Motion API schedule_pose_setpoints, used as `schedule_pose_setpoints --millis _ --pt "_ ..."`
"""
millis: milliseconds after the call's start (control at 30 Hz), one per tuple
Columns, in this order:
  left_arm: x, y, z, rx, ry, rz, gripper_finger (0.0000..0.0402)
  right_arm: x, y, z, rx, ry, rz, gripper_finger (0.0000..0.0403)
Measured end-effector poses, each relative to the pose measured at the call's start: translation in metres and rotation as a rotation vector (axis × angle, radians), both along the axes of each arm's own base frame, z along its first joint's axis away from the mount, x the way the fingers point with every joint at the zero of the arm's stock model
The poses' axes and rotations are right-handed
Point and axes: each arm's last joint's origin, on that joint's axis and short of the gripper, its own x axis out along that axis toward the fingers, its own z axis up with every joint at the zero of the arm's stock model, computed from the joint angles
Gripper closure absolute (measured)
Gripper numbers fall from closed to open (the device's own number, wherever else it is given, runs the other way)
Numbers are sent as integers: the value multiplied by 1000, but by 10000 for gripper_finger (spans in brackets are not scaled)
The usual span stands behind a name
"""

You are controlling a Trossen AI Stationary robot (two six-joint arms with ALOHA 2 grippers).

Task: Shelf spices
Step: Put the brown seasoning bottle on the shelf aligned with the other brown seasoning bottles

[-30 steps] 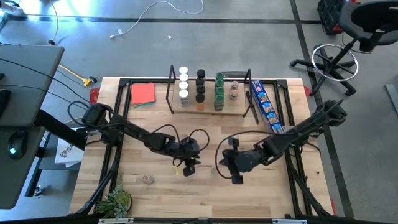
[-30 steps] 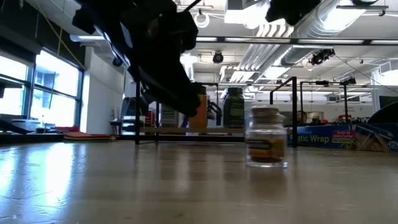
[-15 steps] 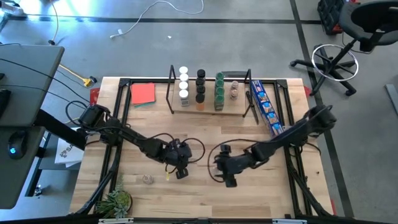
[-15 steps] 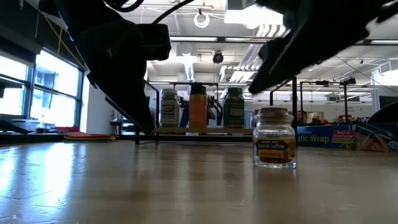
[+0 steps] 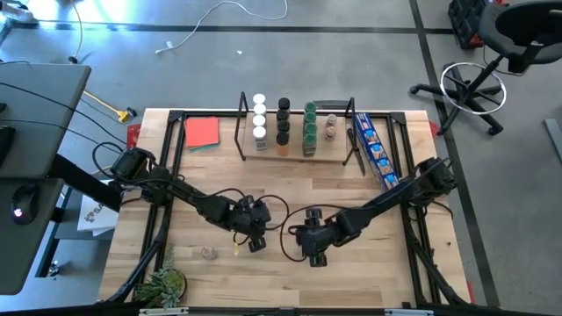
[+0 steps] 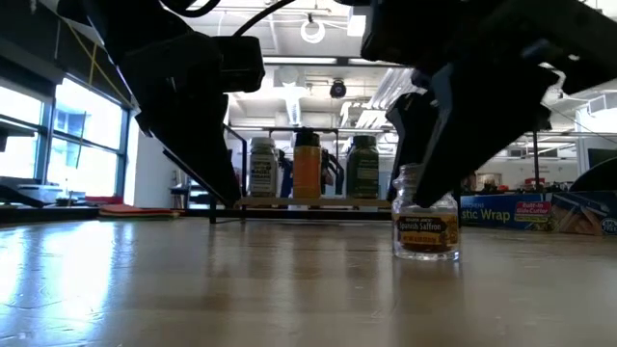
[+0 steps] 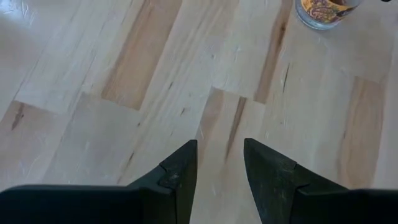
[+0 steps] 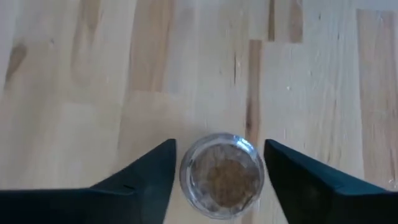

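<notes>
Two dark arms reach in over the wooden table (image 5: 369, 272), bent low towards its near middle. At the far left corner a red card (image 5: 202, 132) lies flat, and near the front left edge a small plant (image 5: 164, 283) sits by a loose jar (image 5: 208, 253) standing alone on the wood.

From the left edge, the left arm stretches across with its elbow low and its wrist turned down. The left gripper (image 7: 219, 149) hangs over bare wood left of centre. Its fingers stand a narrow gap apart with nothing between them. A glass jar with an orange label (image 7: 326, 9) stands on the table ahead of them.

Along the back, the shelf (image 5: 299, 151) carries the spices (image 5: 283, 123) in short rows, white-lidded, then black, then green, then a pale pair.

Just right of the left gripper, the right arm comes in long and flat from the right edge, its wrist tipped downward. The right gripper (image 8: 219, 144) is down around a small saffron jar (image 8: 221, 174) standing upright on the table. Its fingers are spread, one on either side of the jar, with a sliver of wood showing between each finger and the glass. From table height the dark fingers flank the jar's neck.

By the shelf's right end lies a long blue packet (image 5: 376, 151).
</notes>
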Motion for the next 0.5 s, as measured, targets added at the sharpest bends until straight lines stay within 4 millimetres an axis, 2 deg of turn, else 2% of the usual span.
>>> schedule_pose_setpoints --millis 133,167,267,333,400,500 --pt "0 0 0 2 -1 1 276 2 0 8 10 12 -31 247" --pt "0 0 0 3 -1 2 276 2 -1 13 -4 23 -40 252" --pt "0 0 0 4 -3 3 276 -4 -13 35 -94 94 -52 349" --pt "0 0 0 4 -4 9 276 -11 -28 55 -186 125 -69 391" --pt "0 0 0 13 -9 16 276 -20 -46 77 -255 122 -101 402" --pt "0 -1 0 19 -12 15 276 -34 -77 106 -245 78 -157 398"
